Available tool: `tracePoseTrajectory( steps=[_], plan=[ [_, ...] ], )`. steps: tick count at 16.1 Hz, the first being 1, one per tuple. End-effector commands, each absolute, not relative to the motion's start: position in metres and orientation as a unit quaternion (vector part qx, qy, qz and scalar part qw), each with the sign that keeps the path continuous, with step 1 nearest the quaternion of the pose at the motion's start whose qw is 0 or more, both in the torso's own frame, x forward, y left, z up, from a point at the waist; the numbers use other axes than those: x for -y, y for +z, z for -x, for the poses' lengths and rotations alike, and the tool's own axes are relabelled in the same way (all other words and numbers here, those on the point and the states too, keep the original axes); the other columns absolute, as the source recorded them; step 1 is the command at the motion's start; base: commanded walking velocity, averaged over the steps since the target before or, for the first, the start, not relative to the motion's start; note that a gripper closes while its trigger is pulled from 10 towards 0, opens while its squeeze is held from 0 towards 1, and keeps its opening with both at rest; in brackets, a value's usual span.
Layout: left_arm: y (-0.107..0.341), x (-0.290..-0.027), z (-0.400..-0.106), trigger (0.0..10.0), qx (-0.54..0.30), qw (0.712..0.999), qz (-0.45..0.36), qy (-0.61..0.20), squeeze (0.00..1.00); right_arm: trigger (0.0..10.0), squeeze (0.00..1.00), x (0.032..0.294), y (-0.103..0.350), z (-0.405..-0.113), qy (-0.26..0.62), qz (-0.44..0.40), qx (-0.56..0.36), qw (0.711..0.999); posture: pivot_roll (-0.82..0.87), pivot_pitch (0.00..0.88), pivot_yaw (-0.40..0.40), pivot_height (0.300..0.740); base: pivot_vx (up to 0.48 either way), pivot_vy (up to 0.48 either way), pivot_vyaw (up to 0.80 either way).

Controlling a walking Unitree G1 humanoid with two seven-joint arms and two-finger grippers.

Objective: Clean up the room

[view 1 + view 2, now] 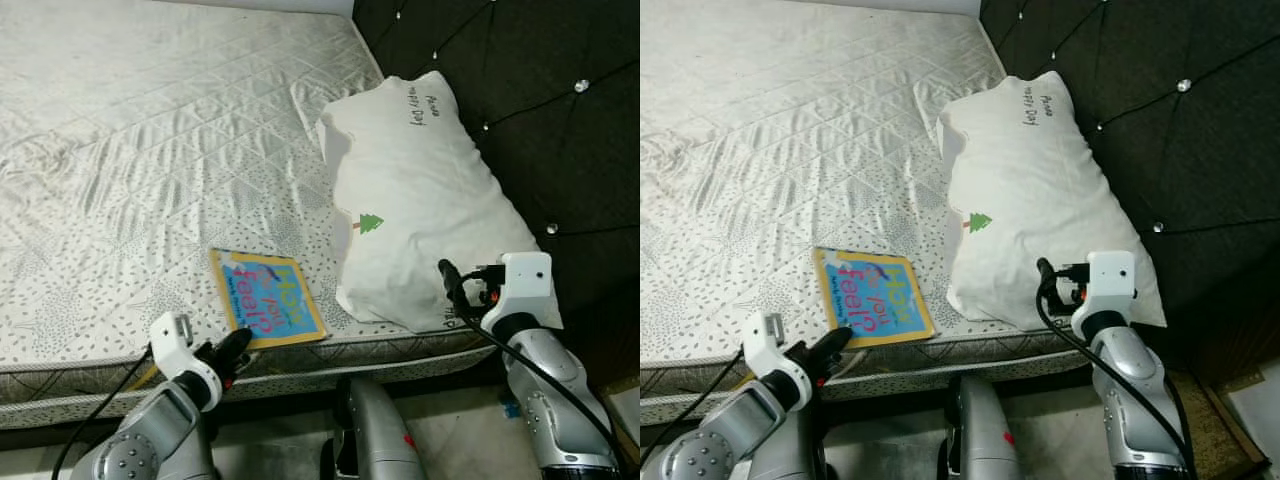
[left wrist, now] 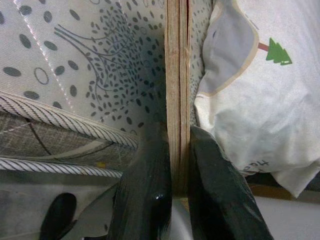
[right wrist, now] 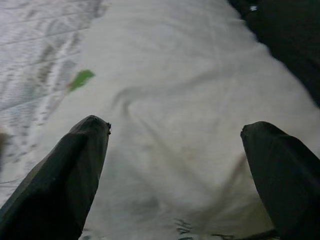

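A thin picture book with a blue and yellow cover is held at a tilt over the bed near the mattress's front edge. My left gripper is at the book's near corner. In the left wrist view its two black fingers press on either side of the book's edge, shut on it. A large white pillow with a small green tree print lies to the right, against the headboard. My right gripper hovers open over the pillow's near end, fingers spread wide above the white fabric.
A grey patterned sheet covers the bed. A dark tufted headboard rises on the right. The mattress's piped front edge runs just ahead of my body, with floor below it.
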State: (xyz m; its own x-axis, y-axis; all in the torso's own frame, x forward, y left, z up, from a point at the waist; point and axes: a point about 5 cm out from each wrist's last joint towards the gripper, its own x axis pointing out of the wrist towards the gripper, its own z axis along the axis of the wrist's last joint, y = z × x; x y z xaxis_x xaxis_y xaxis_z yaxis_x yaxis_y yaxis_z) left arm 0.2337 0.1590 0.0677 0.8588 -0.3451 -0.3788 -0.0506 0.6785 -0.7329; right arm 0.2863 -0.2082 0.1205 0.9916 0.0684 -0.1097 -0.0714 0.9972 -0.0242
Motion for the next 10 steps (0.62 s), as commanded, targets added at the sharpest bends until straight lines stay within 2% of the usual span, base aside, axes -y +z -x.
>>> tracePoseTrajectory(
  steps=[1, 5, 7, 10],
  plan=[
    [0.071, -0.161, -0.232, 10.0, -0.25, 0.884, 0.387, -0.083, 0.0, 10.0, 0.0, 0.213, 0.125, -0.283, 0.043, 0.034, -0.052, 0.997, -0.08, 0.167, -0.156, 0.576, 0.0, 0.0, 0.0],
    [0.07, -0.168, -0.237, 10.0, -0.261, 0.88, 0.387, -0.089, 0.0, 10.0, 0.0, 0.206, 0.125, -0.283, 0.062, 0.048, -0.049, 0.996, -0.08, 0.168, -0.154, 0.576, 0.0, 0.0, 0.0],
    [0.066, -0.168, -0.248, 10.0, -0.274, 0.865, 0.404, -0.116, 0.0, 10.0, 0.0, 0.202, 0.132, -0.283, 0.073, 0.039, -0.037, 0.996, -0.09, 0.167, -0.15, 0.576, 0.0, 0.0, 0.0],
    [0.064, -0.169, -0.261, 10.0, -0.284, 0.861, 0.399, -0.136, 0.0, 10.0, 0.0, 0.205, 0.137, -0.282, 0.069, 0.039, -0.031, 0.996, -0.1, 0.169, -0.148, 0.576, 0.0, 0.0, 0.0]
  ],
)
